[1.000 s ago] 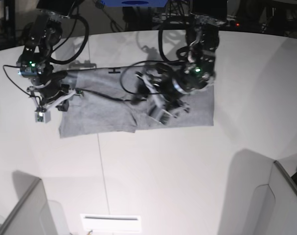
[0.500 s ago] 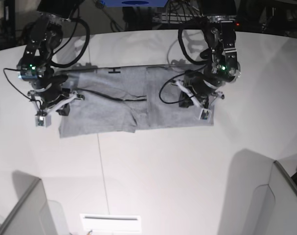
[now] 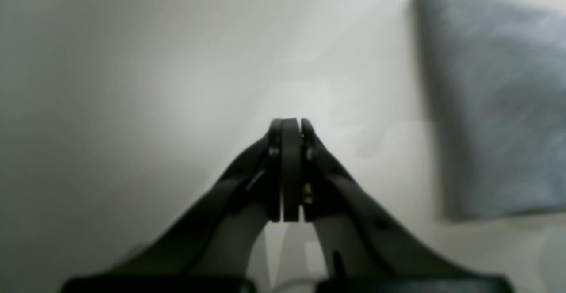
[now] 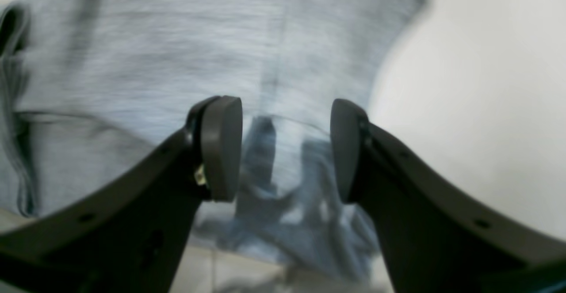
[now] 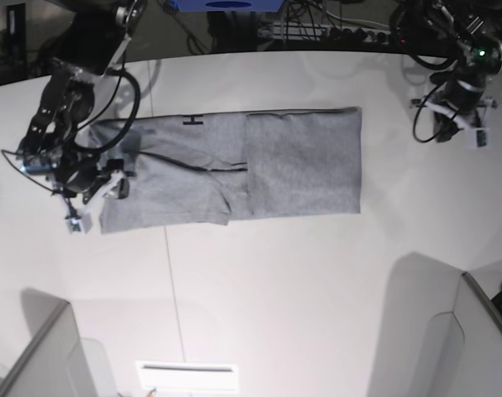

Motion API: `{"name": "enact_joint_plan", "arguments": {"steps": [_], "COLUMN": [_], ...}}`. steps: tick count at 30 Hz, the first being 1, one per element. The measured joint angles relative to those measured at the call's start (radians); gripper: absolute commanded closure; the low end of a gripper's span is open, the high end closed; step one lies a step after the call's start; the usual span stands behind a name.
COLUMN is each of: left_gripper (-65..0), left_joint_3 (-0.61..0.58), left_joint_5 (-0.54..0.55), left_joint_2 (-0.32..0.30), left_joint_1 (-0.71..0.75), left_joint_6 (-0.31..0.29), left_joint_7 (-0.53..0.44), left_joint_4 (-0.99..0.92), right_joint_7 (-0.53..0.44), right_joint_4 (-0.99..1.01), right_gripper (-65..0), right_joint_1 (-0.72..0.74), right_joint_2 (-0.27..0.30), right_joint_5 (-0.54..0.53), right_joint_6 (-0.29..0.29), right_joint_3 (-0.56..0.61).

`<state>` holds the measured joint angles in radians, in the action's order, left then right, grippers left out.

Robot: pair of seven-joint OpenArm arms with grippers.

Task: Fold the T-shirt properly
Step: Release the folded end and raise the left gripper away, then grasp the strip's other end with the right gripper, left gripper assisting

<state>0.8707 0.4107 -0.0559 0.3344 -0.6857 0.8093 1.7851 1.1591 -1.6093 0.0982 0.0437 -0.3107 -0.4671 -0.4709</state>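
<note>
The heather-grey T-shirt lies flat on the white table as a long band, with a small black mark near its back edge. My right gripper is at the band's left end. In the right wrist view this gripper is open well above the grey cloth, with nothing between its pads. My left gripper is well off the shirt at the back right. In the left wrist view it is shut and empty over bare table, and a corner of the shirt shows at the right.
Grey partition panels stand at the front left and front right. A white sheet lies at the table's front edge. Cables and equipment crowd the dark area behind the table.
My left arm left the shirt's right half and swung to the back right, jaws shut. My right gripper opened at the shirt's left end. The cloth's right half now lies flat.
</note>
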Motion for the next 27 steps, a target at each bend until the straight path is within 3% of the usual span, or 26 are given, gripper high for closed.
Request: {"name": "enact_joint_plan", "arguments": {"steps": [3,7,12,19,22,27], "left_gripper": [0.0,0.0,0.0,0.0,0.0,0.0], "left_joint_3": [0.088,0.141,0.138,0.135,0.135,0.134], "left_joint_5": [0.003,0.003,0.003,0.009,0.005,0.006], "left_joint_2": [0.002,0.000,0.005,0.006,0.006,0.007], "left_joint_1": [0.006,0.002,0.000,0.001,0.001,0.008], "left_joint_6": [-0.005,-0.003,-0.003,-0.004,-0.004,-0.004], "left_joint_7": [-0.005,-0.006,-0.002,-0.005,-0.005,-0.005], "left_joint_4": [-0.045,-0.116,-0.121,-0.121,-0.121,-0.121], "right_joint_7": [0.016,0.085,0.087,0.097,0.166,0.115], "right_joint_4": [0.098,0.280,0.373,0.425,0.462,0.568], "right_gripper": [-30.0,-30.0,-31.7,-34.1,-34.1,-34.2], "right_joint_1": [0.056,0.121,0.164,0.197,0.207,0.215], "right_joint_2": [0.008,0.036,0.050,0.053,0.073,0.100], "right_joint_5": [0.007,-0.001,-0.004,-0.015,-0.103,-0.186], "right_joint_6": [-0.030,-0.171,-0.181,-0.202,-0.230,-0.222], "right_joint_3": [-0.117,-0.211,-0.304,-0.324,-0.347,-0.357]}}
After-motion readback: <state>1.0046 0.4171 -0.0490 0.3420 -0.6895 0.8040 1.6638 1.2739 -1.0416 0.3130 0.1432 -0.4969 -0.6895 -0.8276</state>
